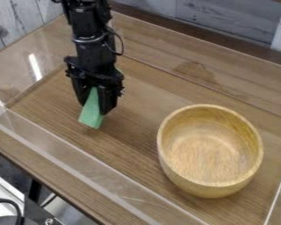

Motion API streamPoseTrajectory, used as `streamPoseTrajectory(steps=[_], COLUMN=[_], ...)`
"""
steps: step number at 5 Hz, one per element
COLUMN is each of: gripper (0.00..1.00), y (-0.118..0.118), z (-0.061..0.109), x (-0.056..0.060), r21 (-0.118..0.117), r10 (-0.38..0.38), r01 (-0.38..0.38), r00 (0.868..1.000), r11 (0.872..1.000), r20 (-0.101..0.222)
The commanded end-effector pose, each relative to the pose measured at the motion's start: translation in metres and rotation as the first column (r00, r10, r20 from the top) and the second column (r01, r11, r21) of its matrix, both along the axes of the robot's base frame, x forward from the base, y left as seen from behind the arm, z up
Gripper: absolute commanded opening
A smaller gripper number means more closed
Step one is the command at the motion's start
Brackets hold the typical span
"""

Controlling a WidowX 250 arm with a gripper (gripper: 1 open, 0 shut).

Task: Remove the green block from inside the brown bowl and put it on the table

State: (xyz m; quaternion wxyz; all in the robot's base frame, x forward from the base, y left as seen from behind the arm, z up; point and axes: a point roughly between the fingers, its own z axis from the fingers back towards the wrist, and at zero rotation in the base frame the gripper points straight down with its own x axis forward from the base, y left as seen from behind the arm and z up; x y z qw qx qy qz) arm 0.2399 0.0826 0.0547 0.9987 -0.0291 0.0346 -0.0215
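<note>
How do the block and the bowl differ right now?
The block is green, while the bowl is light tan. The block is a slim bar; the bowl is round and much wider. The block is in the gripper, but the bowl sits on the table. Both look plain, without markings.

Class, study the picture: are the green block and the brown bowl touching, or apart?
Apart. The camera view shows bare tabletop between the green block and the brown bowl.
</note>
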Motion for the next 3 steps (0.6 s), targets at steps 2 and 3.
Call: streamPoseTrajectory(steps=[2, 3], gripper=[0.0, 0.0], y=[-0.0053, -0.008], z=[0.0178, 0.0181], x=[0.01, 0.0105], r21=[0.012, 0.008], r10=[-0.003, -0.003], r01=[0.002, 0.003], r00=[0.998, 0.998], r11=[1.0, 1.0], r20=[0.061, 0.06])
